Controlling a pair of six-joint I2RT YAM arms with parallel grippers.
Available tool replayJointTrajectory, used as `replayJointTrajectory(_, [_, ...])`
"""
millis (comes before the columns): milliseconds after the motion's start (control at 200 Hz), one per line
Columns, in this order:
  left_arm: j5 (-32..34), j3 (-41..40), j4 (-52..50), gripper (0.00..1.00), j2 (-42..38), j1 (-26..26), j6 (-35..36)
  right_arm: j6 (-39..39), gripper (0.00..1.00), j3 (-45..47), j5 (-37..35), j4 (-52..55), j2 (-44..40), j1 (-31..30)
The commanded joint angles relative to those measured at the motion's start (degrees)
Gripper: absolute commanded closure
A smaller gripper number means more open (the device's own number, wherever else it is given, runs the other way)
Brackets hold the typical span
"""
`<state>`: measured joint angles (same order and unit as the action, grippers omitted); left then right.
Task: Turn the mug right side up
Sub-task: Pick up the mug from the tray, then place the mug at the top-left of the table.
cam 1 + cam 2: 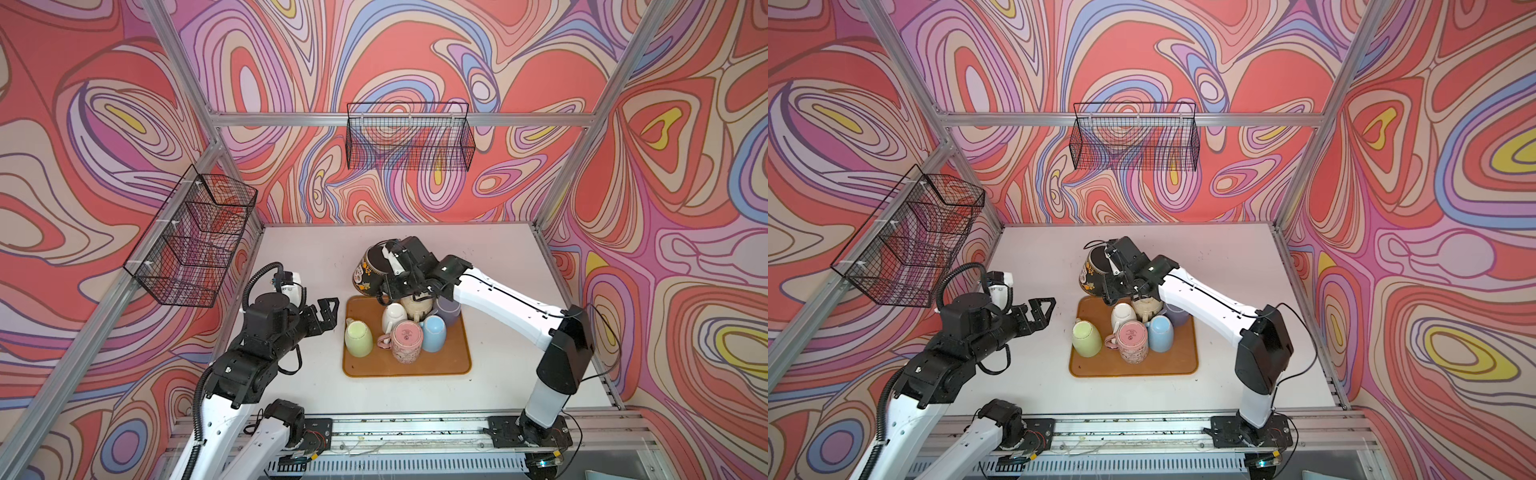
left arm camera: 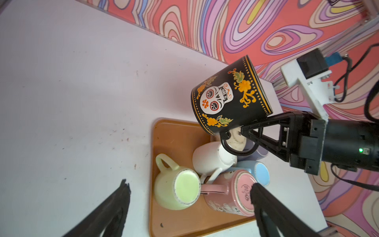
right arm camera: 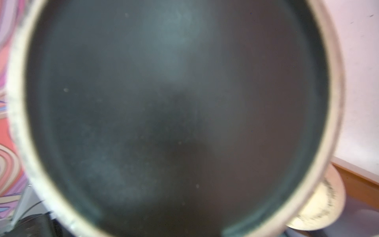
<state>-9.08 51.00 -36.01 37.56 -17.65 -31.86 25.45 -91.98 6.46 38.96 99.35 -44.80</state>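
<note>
The mug (image 1: 369, 272) (image 1: 1093, 272) is black with a white skull and orange flowers (image 2: 227, 98). It hangs tilted on its side above the far end of the orange tray (image 1: 415, 368). My right gripper (image 1: 388, 291) (image 2: 243, 131) is shut on its black loop handle (image 2: 235, 148). In the right wrist view one dark round end of the mug (image 3: 174, 112) fills the picture and hides the jaws. My left gripper (image 1: 328, 309) (image 1: 1042, 307) (image 2: 189, 185) stands open and holds nothing, left of the tray and apart from the mugs.
Several mugs stand upside down or lie on the tray: green (image 1: 358, 338), pink (image 1: 406, 340), blue (image 1: 433, 332), white (image 1: 394, 316), cream (image 1: 415, 307), purple (image 1: 449, 309). Wire baskets hang on the back wall (image 1: 409, 137) and the left wall (image 1: 195, 241).
</note>
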Motion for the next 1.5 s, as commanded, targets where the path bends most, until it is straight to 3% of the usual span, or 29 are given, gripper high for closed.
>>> replayJointTrajectory(0, [-10.42, -2.25, 9.35, 0.08, 0.09, -0.13, -1.31, 0.17, 1.0, 1.62, 5.48, -11.33, -6.01, 2.28])
replayJointTrajectory(160, [-21.15, -9.35, 23.66, 0.12, 0.98, -0.17, -6.01, 1.36, 1.0, 6.14, 11.27, -15.34, -10.61, 6.59])
replayJointTrajectory(376, [-29.01, -18.66, 48.36, 0.23, 6.19, -0.4, -14.85, 4.55, 1.0, 10.18, 20.32, -21.68, -14.39, 11.41])
replayJointTrajectory(641, [-30.15, -19.86, 69.44, 0.38, 16.58, -2.24, -19.53, 13.78, 1.0, 13.53, 31.39, -33.2, -15.32, 15.82])
replayJointTrajectory(891, [-30.81, -15.84, 87.25, 0.44, 30.49, -5.39, -25.19, 22.27, 1.0, 15.97, 37.65, -43.0, -15.71, 17.75])
replayJointTrajectory(1287, [-32.27, -10.93, 100.63, 0.44, 40.83, -5.59, -31.94, 24.01, 1.0, 17.74, 40.72, -44.88, -17.94, 18.05])
replayJointTrajectory(1492, [-33.28, -9.04, 103.25, 0.53, 43.11, -6.14, -33.9, 24.37, 1.0, 19.8, 41.17, -47.12, -18.65, 18.07])
